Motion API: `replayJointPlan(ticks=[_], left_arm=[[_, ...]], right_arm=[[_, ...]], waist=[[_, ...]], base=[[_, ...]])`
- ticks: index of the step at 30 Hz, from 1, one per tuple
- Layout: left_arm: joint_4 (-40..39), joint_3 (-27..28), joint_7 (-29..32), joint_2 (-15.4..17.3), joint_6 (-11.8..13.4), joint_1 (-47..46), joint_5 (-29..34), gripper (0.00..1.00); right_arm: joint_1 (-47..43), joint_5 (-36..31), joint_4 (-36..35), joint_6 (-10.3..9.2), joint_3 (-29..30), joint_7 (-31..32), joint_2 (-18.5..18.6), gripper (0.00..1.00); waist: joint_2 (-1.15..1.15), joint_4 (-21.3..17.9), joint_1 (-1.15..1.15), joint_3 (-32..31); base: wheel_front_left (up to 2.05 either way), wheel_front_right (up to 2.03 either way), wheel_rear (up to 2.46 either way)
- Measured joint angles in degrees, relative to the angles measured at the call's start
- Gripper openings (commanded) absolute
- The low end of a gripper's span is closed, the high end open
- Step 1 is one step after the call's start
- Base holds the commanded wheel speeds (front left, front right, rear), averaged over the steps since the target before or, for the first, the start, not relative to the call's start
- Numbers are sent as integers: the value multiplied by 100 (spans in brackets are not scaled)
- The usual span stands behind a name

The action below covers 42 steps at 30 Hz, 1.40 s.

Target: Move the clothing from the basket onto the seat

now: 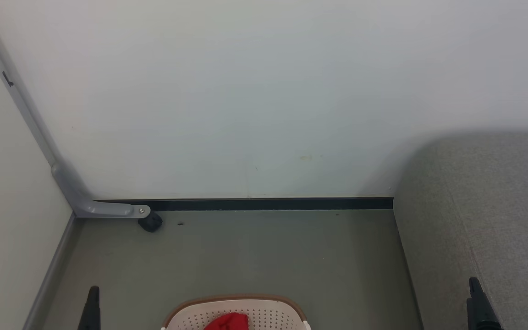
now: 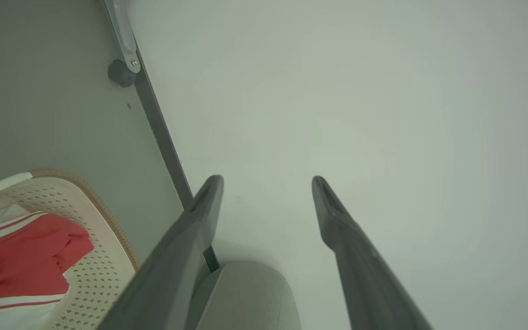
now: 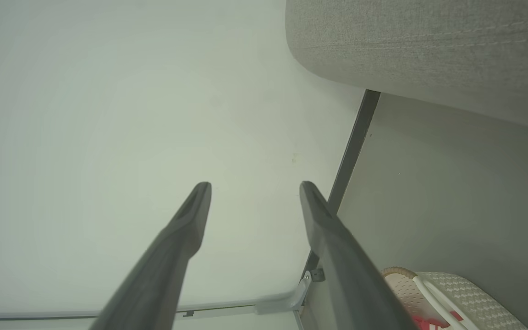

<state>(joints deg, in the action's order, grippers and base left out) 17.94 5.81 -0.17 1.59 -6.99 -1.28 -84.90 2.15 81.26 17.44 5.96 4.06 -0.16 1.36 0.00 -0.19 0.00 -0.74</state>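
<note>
At the bottom middle of the head view the basket [image 1: 271, 316] stands on the grey-green floor [image 1: 268, 256]. The lower edge of the frame cuts it off, and its brown rim curves over a cream side full of small holes. The clothing [image 1: 227, 322] lies inside it as a red heap. At the lower left of the left wrist view the same heap shows red cloth with white stripes and a white band, resting against the perforated side. The seat [image 1: 488, 215] takes up the right side of the head view, grey woven fabric with a rounded corner, and a stretch of floor separates it from the basket. The left gripper [image 2: 267, 179] has its two dark fingers spread apart, with the pale wall [image 1: 245, 91] showing between them. The right gripper [image 3: 255, 185] is spread the same way and also points at the wall; in its view the seat sits at the upper right and a corner of the basket at the lower right. In the head view one dark fingertip of each gripper rises from the lower left and the lower right. A dark baseboard [image 1: 264, 204] runs along the foot of the wall. At its left end is a grey metal bracket [image 1: 108, 208] with a small black wheel [image 1: 150, 222].
</note>
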Motion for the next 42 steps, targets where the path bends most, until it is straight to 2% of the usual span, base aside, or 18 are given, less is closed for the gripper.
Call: replayJointPlan(ticks=[3, 9, 19, 23, 24, 25, 35, 42], left_arm=[[-79, 54, -57, 0, 31, -1, 177, 100], [-400, 109, -197, 2, 259, -5, 836, 100], [-1004, -178, -427, 9, 700, -4, 2268, 100], [-1112, -256, -492, 11, 710, 1, 2669, 100], [-1165, -300, -533, 11, 758, 2, 2986, 100], [-1165, -300, -533, 11, 758, 2, 2986, 100], [-1293, -525, -726, 24, 938, 57, 4689, 100], [-1276, -755, -876, 32, 1025, 66, 5592, 100]], right_arm=[[32, -215, -77, -45, -52, -58, 2, 100], [94, -792, -298, -93, -160, -202, 5, 100], [110, -1850, -625, -124, -436, -422, 18, 100], [112, -2203, -667, -124, -521, -482, 23, 100], [112, -2446, -713, -122, -590, -535, 49, 100], [112, -2446, -713, -122, -590, -535, 49, 100], [205, -3739, -749, -115, -1056, -734, 278, 100], [220, -4610, -683, -119, -1322, -898, 368, 100]], waist=[[0, 3, 0, -17], [0, 9, 0, -45], [0, 15, 0, -60], [0, 16, 0, -57], [0, 18, 0, -54], [0, 18, 0, -54], [0, 30, 0, -26], [0, 35, 0, -12]], base=[[0, 0, 0], [0, 0, 0], [0, 0, 0], [0, 0, 0], [0, 0, 0], [0, 0, 0], [0, 0, 0], [0, 0, 0]])
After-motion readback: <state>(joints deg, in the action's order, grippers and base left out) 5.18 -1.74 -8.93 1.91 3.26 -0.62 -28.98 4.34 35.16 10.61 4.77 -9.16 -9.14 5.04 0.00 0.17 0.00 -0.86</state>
